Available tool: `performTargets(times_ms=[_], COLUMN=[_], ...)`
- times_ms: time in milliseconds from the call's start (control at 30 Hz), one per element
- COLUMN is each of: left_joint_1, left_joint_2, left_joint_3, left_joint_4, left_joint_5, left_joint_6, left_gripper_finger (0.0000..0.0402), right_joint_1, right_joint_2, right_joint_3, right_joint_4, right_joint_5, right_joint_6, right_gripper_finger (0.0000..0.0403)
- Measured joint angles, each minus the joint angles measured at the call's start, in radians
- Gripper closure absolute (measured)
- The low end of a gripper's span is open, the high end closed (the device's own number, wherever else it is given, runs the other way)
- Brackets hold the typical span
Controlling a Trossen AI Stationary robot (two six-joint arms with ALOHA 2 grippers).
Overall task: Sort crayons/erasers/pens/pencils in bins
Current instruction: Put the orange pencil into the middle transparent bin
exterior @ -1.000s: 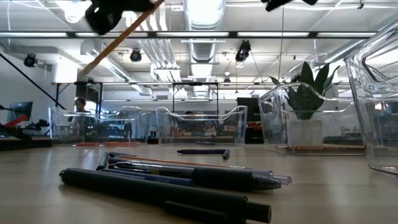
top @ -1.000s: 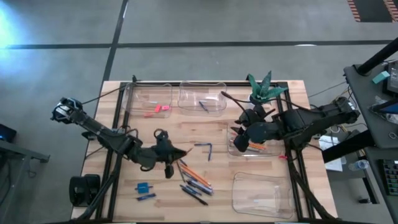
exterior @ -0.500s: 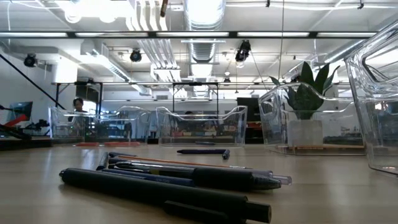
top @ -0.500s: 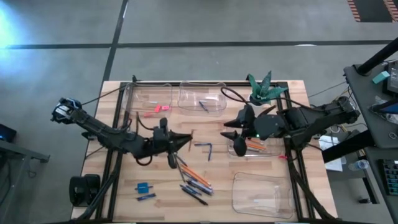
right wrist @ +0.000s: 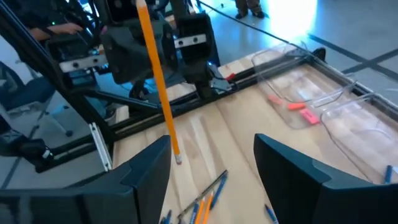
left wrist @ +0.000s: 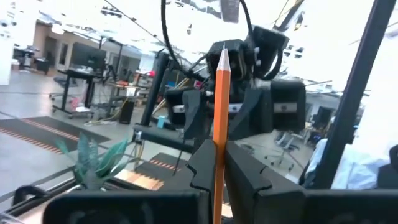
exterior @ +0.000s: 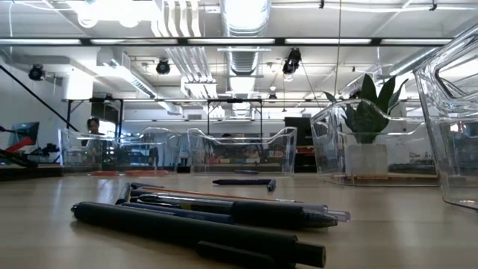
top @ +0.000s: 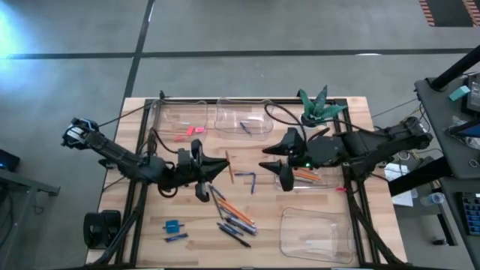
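Handing over mid-frame above the counter (top: 187, 232), the left gripper (top: 225, 166) pinches an upright pencil (left wrist: 219, 124); the spread right gripper (top: 271, 159) should close squarely before release.

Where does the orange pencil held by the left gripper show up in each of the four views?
High view: the pencil sits at table centre, in the shut left gripper, facing the open right gripper.
Low view: not in it.
Left wrist view: upright, centre.
Right wrist view: upright, left of centre.
Shared landmark: the pink erasers in the far-left bin.
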Motion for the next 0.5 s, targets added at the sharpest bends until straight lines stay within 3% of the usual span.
performTargets(times_ms=[367, 500], left_joint_1=[-0.003, -0.003], left_joint_2=[0.0, 0.001], left_joint_3=[0.056, 0.075], left_joint_4=[0.038, 0.037], left_joint_5=[0.081, 0.119], left_joint_6=[-0.005, 0.001], left_gripper_finger=[0.0394, 0.0394], right_joint_1=[0.001, 0.013], right_joint_2=[0.098, 0.13], right_joint_3=[0.042, 0.055], right_joint_4=[0.084, 0.196], right_joint_5=[-0.082, -0.102], right_joint_6=[-0.028, -0.071], right_gripper_finger=[0.0181, 0.0181])
